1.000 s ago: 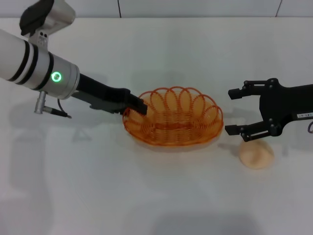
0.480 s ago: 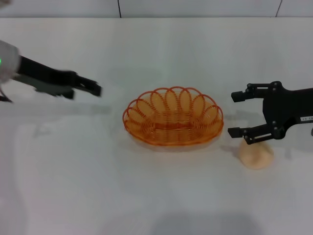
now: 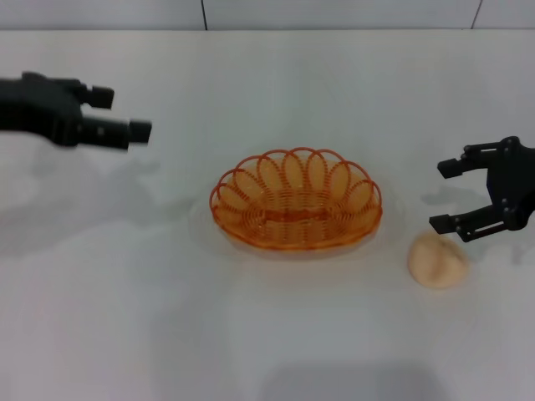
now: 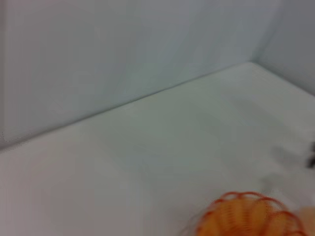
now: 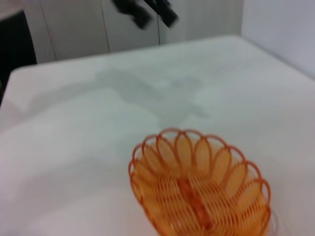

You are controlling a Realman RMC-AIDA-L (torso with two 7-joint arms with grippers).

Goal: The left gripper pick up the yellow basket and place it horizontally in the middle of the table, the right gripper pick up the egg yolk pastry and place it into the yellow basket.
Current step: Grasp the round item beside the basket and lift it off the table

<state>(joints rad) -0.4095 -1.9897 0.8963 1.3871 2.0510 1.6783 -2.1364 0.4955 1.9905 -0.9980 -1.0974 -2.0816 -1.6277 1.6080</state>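
Note:
The yellow basket (image 3: pixel 297 205) lies lengthwise across the middle of the white table (image 3: pixel 251 334), empty. It also shows in the left wrist view (image 4: pixel 248 217) and in the right wrist view (image 5: pixel 199 189). The egg yolk pastry (image 3: pixel 438 261) sits on the table just right of the basket. My left gripper (image 3: pixel 124 113) is open and empty, well to the left of the basket and raised. It shows far off in the right wrist view (image 5: pixel 145 10). My right gripper (image 3: pixel 443 197) is open and empty, just above and right of the pastry, not touching it.
A wall runs along the table's far edge (image 3: pixel 267 28). Bare table lies in front of the basket and on its left side.
My left gripper has let go of the basket's left rim and pulled back to the left. My right gripper has drifted right. The basket and the pastry have not moved.

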